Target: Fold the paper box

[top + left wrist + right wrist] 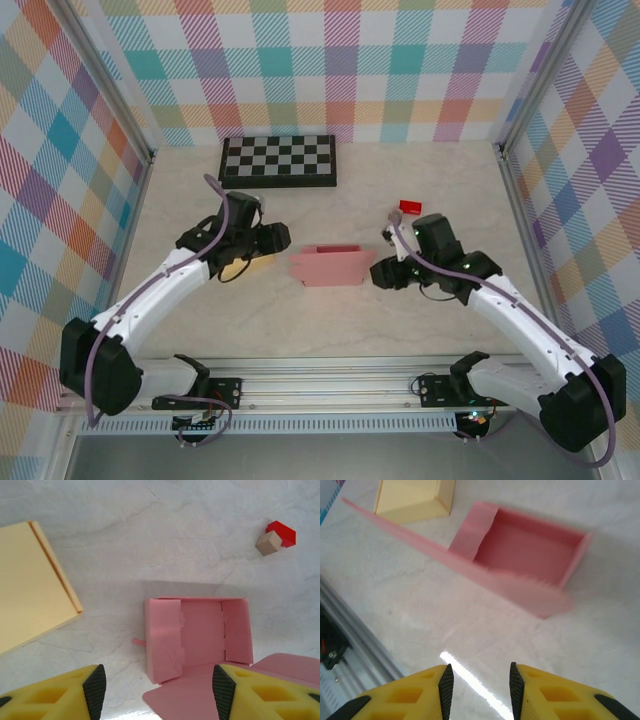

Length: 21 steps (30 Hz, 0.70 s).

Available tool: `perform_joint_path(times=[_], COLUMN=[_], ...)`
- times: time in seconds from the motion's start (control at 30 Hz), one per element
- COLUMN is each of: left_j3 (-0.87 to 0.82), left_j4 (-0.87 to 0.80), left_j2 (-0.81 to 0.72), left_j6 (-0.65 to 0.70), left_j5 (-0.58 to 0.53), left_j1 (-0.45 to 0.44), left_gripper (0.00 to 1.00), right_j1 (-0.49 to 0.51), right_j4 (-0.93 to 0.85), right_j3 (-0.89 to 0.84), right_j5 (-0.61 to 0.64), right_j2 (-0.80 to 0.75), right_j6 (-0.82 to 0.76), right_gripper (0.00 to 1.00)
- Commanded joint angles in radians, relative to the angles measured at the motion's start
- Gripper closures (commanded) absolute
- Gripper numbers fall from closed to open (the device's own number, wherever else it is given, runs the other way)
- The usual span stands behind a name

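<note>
Pink paper box (pixel 325 266) at the centre of the overhead frame, resting on the bench (pixel 430 170) between the two arms. In the left wrist frame the box (pixel 200 632) sits centre-right with its tray walls upright, and a broad loose flap spreads toward the lower edge. In the right wrist frame the box (pixel 530 545) lies upper centre, with the flap crossing the frame as a blurred diagonal band.

Left pincer (pixel 159 690): jaws wide apart above the flap, gripping nothing. Right pincer (pixel 479 685): jaws parted by a narrower gap, empty, above bare bench.

Handling, as judged: thin card that is light, creases readily, and is likely to slide on the smooth bench. Best taken at the flap's free edge with a gentle pinch while the other pincer steadies a wall.
</note>
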Motion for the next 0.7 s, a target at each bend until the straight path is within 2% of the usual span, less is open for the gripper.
perform_joint_path(times=[0.0,0.1,0.23,0.4,0.53,0.67], left_j3=[0.048,0.040,0.017,-0.018,-0.027,-0.009], left_j4=[0.057,0.081,0.078,0.082,0.095,0.185], left_j2=[0.045,0.073,0.089,0.080,0.074,0.104], left_j6=[-0.034,-0.045,-0.050,-0.084,-0.128,-0.191], left_j5=[0.062,0.107,0.130,0.147,0.136,0.146], left_j1=[-0.012,-0.047,-0.108,-0.189,-0.256,-0.327], left_gripper=[0.40,0.41,0.45,0.52,0.52,0.50], right_j1=[0.017,0.016,-0.006,-0.055,-0.092,-0.116], right_j4=[0.109,0.168,0.167,0.133,0.128,0.108], right_j3=[-0.069,-0.084,-0.007,0.146,0.260,0.380], right_j5=[-0.016,0.040,0.102,0.096,0.056,-0.004], right_j2=[0.023,0.059,0.136,0.270,0.375,0.500], right_j6=[0.138,0.144,0.083,0.012,-0.028,-0.050], right_gripper=[0.63,0.63,0.63,0.63,0.63,0.64])
